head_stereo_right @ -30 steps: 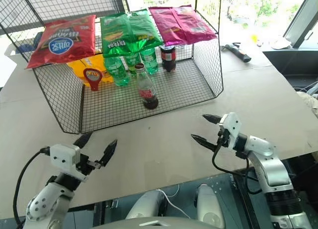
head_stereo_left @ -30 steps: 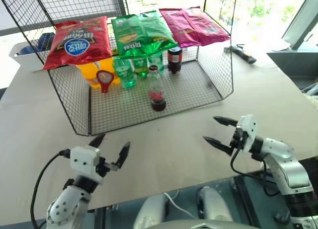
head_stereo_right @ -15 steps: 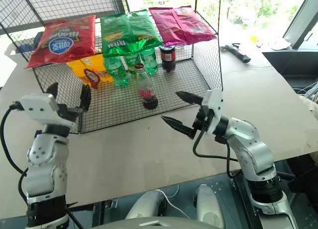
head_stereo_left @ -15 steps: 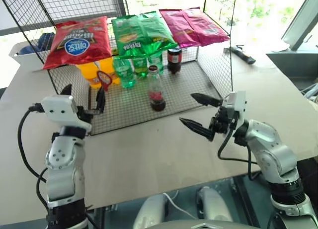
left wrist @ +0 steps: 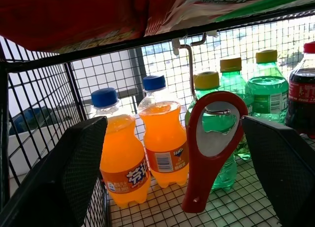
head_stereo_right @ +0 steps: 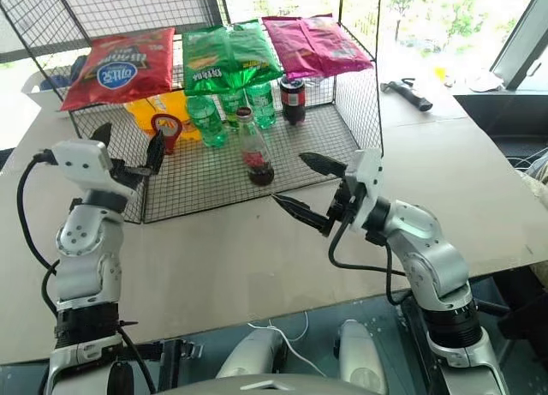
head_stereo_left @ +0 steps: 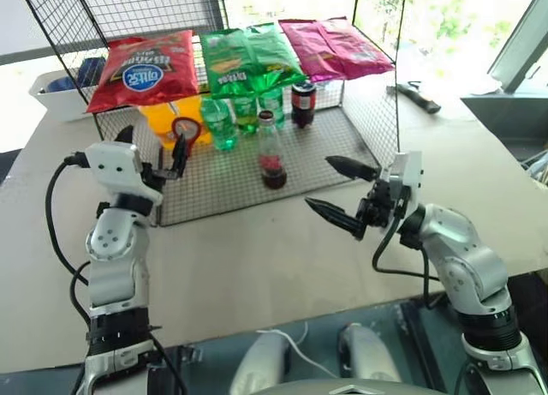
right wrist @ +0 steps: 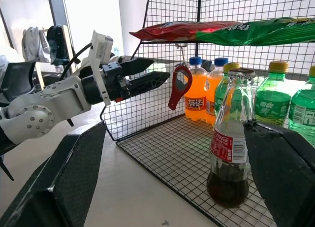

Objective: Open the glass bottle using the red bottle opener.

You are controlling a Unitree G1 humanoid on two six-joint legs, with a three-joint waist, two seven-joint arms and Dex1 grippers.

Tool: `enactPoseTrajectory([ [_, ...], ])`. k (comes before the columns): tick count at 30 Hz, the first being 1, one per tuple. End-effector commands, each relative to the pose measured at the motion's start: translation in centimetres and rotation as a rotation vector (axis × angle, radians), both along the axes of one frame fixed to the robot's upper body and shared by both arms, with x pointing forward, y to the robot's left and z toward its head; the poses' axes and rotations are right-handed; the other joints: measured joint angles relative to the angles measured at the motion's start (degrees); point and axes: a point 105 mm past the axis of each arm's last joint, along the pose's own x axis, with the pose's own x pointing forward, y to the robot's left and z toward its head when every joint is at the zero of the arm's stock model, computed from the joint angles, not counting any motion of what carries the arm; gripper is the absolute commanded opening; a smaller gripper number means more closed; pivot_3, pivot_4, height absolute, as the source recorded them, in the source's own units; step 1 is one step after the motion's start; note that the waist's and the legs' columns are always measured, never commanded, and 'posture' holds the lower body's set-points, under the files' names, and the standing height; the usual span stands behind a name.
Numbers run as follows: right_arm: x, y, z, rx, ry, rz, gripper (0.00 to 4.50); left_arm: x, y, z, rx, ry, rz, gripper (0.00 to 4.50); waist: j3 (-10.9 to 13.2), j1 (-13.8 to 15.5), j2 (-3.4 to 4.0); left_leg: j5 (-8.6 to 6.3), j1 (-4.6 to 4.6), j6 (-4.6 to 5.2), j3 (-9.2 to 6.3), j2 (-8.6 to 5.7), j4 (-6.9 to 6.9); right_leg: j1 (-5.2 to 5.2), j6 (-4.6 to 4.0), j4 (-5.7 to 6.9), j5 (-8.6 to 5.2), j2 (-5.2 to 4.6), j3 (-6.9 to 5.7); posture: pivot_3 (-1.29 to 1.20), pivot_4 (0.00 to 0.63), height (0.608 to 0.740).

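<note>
Beige table (head_stereo_left: 257,266) with wire rack (head_stereo_left: 377,121) | glass bottle (head_stereo_left: 272,158) upright on rack floor | red bottle opener (left wrist: 209,148) hanging from hook | left gripper (head_stereo_left: 154,151) open beside opener | right gripper (head_stereo_left: 338,194) open near bottle

A wire rack (head_stereo_left: 377,121) and hammer (head_stereo_left: 417,94) sit on the table (head_stereo_left: 257,266).

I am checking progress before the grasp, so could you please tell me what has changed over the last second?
Both arms rose from low over the table. The left gripper came up and forward to the red bottle opener hanging in the wire rack, open, not holding it. The right gripper lifted and swung left toward the glass bottle, open, apart from it. The opener, the bottle and the drinks stayed put.
</note>
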Motion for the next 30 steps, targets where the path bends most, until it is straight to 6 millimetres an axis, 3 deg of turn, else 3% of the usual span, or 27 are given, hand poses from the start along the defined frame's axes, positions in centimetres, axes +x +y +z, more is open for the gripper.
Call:
enactPoseTrajectory([
  [1,-0.7,0.5,1.5,0.022,-0.069,0.033,4.48,1.2,0.2,-0.4,-0.004,0.031,-0.006,4.5,-0.02,0.46,0.0,0.02,0.0,-0.04,-0.01,0.01,0.0,0.0,-0.01,0.01,0.01,0.01,-0.02,0.0,0.15,0.739],
  [9,-0.5,0.4,1.1,0.011,-0.071,0.017,4.48,-0.2,-1.8,0.9,-0.039,-0.053,-0.067,4.5,-0.09,0.49,-0.08,0.16,-0.06,-0.25,-0.19,0.02,0.0,0.03,-0.07,-0.02,0.05,0.0,-0.17,0.0,0.15,0.739],
  [16,-0.5,0.4,0.6,0.0,-0.066,0.01,4.48,-1.3,-2.1,0.7,-0.072,-0.058,-0.04,4.5,-0.1,0.19,-0.15,0.05,-0.48,-0.12,-0.18,0.01,-0.04,-0.5,-0.08,-0.14,0.05,-0.02,0.11,0.0,0.15,0.739],
  [30,-0.4,0.5,0.9,-0.006,-0.082,0.009,4.48,2.5,-2.4,-0.8,-0.057,0.016,-0.018,4.5,-0.09,0.24,-0.16,0.02,-0.48,-0.09,-0.05,-0.01,-0.04,-0.52,-0.07,-0.12,0.05,-0.01,0.15,0.0,0.15,0.739],
])
